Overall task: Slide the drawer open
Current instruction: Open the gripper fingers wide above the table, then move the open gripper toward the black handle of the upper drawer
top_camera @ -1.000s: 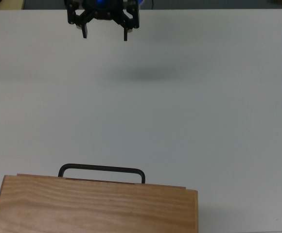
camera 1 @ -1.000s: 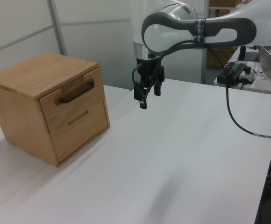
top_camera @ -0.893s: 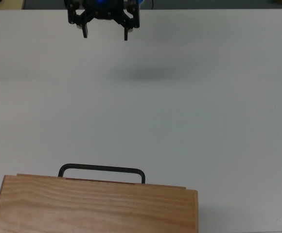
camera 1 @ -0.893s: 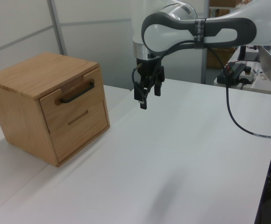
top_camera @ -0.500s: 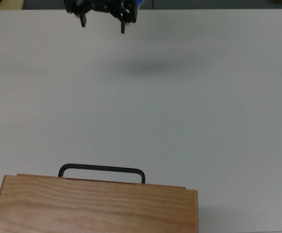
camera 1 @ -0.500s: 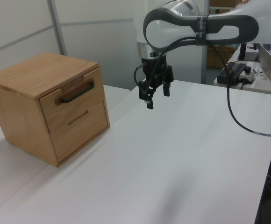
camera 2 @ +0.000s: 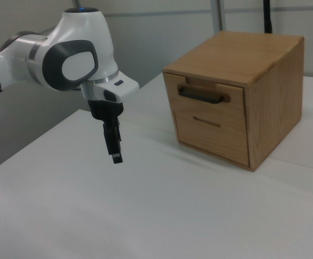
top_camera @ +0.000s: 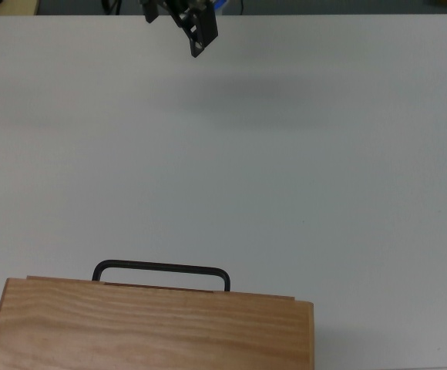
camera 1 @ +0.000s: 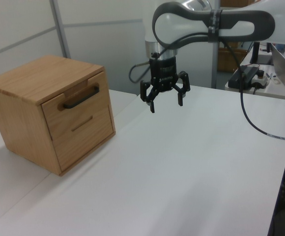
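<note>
Top view: end effector [top_camera: 179, 25] at far edge of white desk [top_camera: 300, 169], above surface; drawer [top_camera: 160, 274] handle at near edge, well apart, slightly to top view's left.

Left view: end effector [camera 1: 165, 98] fingers spread wide, empty, hanging over desk; drawer [camera 1: 75, 104] shut in upper slot of wooden cabinet [camera 1: 34, 78], at left view's left, well apart.

Right view: end effector [camera 2: 115, 152] seen edge-on, pointing down; drawer [camera 2: 204, 97] at right view's right, well apart.
</note>
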